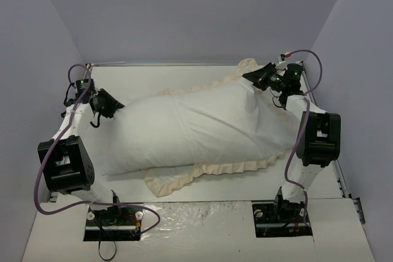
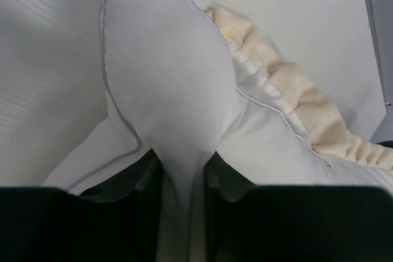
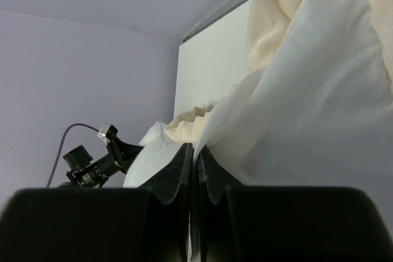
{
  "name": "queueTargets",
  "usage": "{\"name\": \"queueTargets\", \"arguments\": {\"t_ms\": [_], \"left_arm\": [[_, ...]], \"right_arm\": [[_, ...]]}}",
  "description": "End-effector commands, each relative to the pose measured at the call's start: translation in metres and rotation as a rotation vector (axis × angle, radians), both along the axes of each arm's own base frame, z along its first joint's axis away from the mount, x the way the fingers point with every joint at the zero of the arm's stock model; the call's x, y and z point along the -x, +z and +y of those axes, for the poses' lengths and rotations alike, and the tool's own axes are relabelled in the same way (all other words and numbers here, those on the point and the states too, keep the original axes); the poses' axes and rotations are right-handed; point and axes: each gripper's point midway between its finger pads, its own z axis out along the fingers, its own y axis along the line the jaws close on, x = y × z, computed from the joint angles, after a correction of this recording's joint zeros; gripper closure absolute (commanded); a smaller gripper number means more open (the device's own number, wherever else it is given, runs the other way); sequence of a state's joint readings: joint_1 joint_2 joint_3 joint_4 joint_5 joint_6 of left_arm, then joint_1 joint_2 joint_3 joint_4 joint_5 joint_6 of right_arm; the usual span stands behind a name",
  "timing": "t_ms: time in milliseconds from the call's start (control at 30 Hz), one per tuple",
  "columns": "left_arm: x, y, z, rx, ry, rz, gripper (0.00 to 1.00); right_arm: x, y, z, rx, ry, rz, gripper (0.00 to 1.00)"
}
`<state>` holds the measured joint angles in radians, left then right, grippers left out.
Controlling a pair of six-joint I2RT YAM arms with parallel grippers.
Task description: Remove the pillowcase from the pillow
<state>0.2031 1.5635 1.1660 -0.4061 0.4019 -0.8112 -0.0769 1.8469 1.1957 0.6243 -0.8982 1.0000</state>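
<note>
Top external: left gripper (image 1: 115,107) at 9 o'clock pinching the pillow (image 2: 166,78) corner, right gripper (image 1: 252,77) at 2 o'clock clamped on the pillowcase (image 1: 209,172).

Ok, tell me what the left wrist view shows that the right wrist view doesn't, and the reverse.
Left wrist only: the left jaws pinching a seamed corner of the plain white pillow, close up. Right wrist only: the right jaws shut on white fabric of the pillowcase, with the left arm and the pale wall beyond. Both: the cream frill and the white table.
</note>
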Motion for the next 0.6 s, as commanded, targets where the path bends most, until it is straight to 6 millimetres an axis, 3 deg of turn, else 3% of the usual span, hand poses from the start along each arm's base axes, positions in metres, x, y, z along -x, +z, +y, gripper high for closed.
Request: {"name": "queueTargets", "arguments": {"t_ms": [0, 67, 300, 433, 467, 533, 567], "left_arm": [[-0.011, 0.027, -0.016, 0.047, -0.058, -0.134, 0.82], [-0.011, 0.032, -0.016, 0.051, -0.06, -0.156, 0.97], [-0.008, 0.074, -0.006, 0.031, -0.001, -0.318, 0.98], [-0.002, 0.103, 0.028, -0.008, 0.117, -0.392, 0.98], [0.002, 0.116, 0.035, -0.007, 0.15, -0.423, 0.98], [0.005, 0.127, 0.05, -0.015, 0.205, -0.447, 0.98], [0.008, 0.129, 0.061, -0.022, 0.235, -0.445, 0.98]], "right_arm": [[0.02, 0.072, -0.019, -0.053, 0.061, -0.258, 1.0], [0.026, 0.075, -0.031, -0.075, 0.05, -0.272, 1.0], [0.041, 0.067, -0.094, 0.061, -0.043, -0.274, 1.0], [0.052, 0.059, -0.138, 0.169, -0.131, -0.225, 1.0], [0.054, 0.058, -0.157, 0.193, -0.172, -0.23, 1.0], [0.06, 0.052, -0.177, 0.189, -0.214, -0.208, 1.0], [0.064, 0.049, -0.196, 0.194, -0.255, -0.2, 1.0]]}}
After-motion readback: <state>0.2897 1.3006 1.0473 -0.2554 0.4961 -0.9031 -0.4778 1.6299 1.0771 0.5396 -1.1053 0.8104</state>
